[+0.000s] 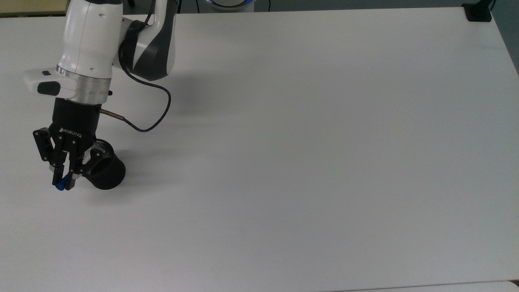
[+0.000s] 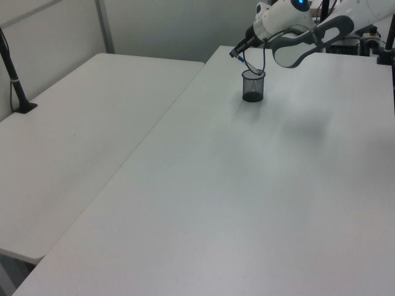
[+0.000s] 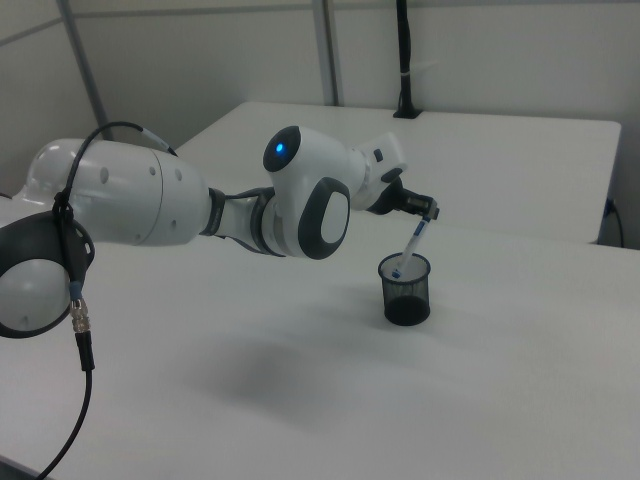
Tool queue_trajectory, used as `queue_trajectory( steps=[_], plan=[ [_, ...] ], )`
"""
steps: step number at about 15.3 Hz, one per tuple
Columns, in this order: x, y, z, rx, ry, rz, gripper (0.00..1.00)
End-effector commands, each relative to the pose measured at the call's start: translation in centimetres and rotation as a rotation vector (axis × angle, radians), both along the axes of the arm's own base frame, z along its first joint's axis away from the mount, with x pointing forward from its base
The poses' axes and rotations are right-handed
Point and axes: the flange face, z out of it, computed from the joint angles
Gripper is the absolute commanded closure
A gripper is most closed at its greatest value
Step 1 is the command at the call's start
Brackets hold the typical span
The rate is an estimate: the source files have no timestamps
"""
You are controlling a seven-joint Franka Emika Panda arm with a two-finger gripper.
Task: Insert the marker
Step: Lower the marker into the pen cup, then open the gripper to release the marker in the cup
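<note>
The gripper (image 1: 63, 181) is opening around the marker's (image 3: 414, 243) blue top end, letting it go tilted, its lower end dipping inside the black mesh cup (image 3: 405, 289) on the white surface (image 1: 308, 162), near the top view's left edge.

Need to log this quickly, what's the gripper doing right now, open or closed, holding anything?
Gripper: opening, releasing the marker, whose lower end dips into the mesh cup.

Jaws of gripper (image 1: 63, 181) opening around blue-tipped marker (image 1: 60, 186), tilted over black mesh cup (image 1: 106, 172), white table (image 1: 308, 154)
</note>
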Motion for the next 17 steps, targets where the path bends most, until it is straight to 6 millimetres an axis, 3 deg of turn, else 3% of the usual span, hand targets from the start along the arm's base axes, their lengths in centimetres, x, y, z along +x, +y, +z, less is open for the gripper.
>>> queue_trajectory(
  steps=[1, 2, 4, 8, 9, 12, 17],
  plan=[
    [-0.5, 0.2, -0.3, -0.005, -0.011, 0.007, 0.5],
    [-0.4, 0.4, -0.3, -0.003, -0.012, 0.008, 0.44],
    [-0.5, 0.4, -0.2, 0.001, -0.013, 0.004, 0.14],
    [0.1, 2.4, 0.8, 0.016, -0.015, 0.024, 0.11],
    [0.3, 3.7, 1.1, 0.025, 0.009, 0.029, 0.0],
    [0.9, 9.6, 3.1, 0.043, 0.119, 0.061, 0.0],
    [-0.8, 19.1, 7.2, 0.055, 0.307, 0.112, 0.0]
  ],
)
